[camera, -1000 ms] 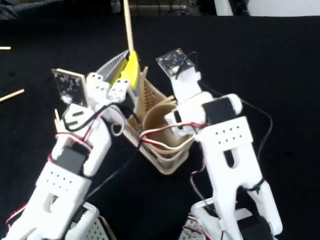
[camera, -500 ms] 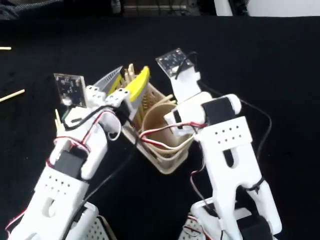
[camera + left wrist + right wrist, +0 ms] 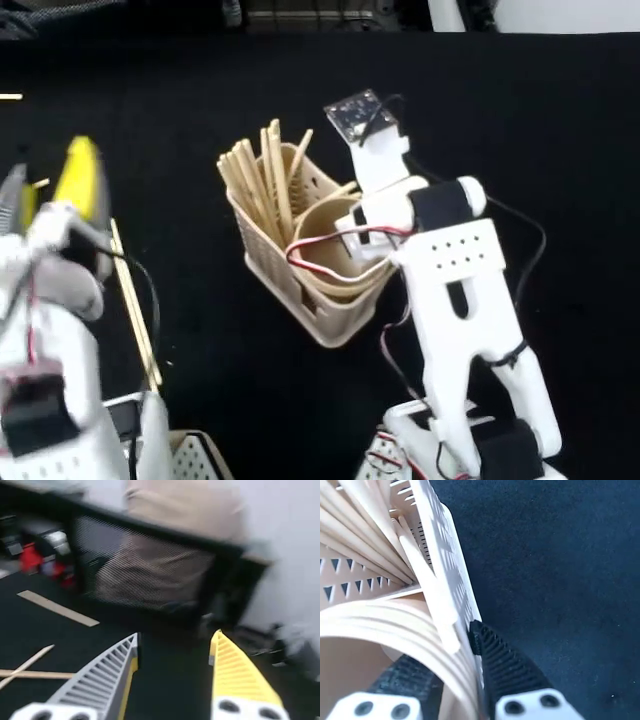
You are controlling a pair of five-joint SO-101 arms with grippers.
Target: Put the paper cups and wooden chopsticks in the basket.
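While the right pincer [image 3: 440, 645] grips the basket [image 3: 445, 545], the left pincer [image 3: 175, 635] gapes above the black table [image 3: 560, 120]

Surface [image 3: 560, 120]: black, matte, cloth-like.
Far edge, seen from the left wrist: black mesh panel [image 3: 145, 570] standing upright. A red object [image 3: 30, 560] sits beside it, too blurred to identify.
Pale flat strip [image 3: 57, 608] lies on the surface near the panel.
White wall [image 3: 285, 525] behind.

Found the left gripper [image 3: 45, 195] smeared at the high view's left edge, its arm cut off there. Lost the paper cups' [image 3: 330, 240] lower parts inside the basket [image 3: 300, 300]. Saw a chopstick [image 3: 35, 674] on the desk [image 3: 50, 630] run off the left wrist view's edge.
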